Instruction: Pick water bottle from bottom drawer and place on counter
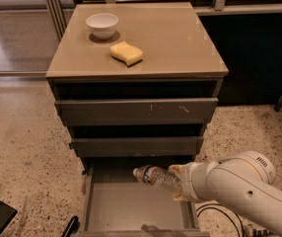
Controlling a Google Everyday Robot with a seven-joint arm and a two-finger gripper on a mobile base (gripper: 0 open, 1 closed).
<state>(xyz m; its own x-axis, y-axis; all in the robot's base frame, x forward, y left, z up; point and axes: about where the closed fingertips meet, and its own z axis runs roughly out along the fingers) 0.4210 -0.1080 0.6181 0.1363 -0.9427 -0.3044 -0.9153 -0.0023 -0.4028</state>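
Observation:
The water bottle (155, 176) is a small clear plastic bottle. It lies roughly level in the air above the open bottom drawer (131, 209), one end pointing left. My gripper (178, 182) is shut on its right end, at the end of the white arm that comes in from the lower right. The drawer's flat grey floor shows below the bottle. The counter (180, 43) is the glossy tan top of the cabinet, well above the gripper.
A white bowl (102, 25) and a yellow sponge (126, 53) sit on the left part of the counter. Two shallower drawers (136, 111) stand slightly out above the bottom one. Speckled floor surrounds the cabinet; a black cable (215, 211) lies at lower right.

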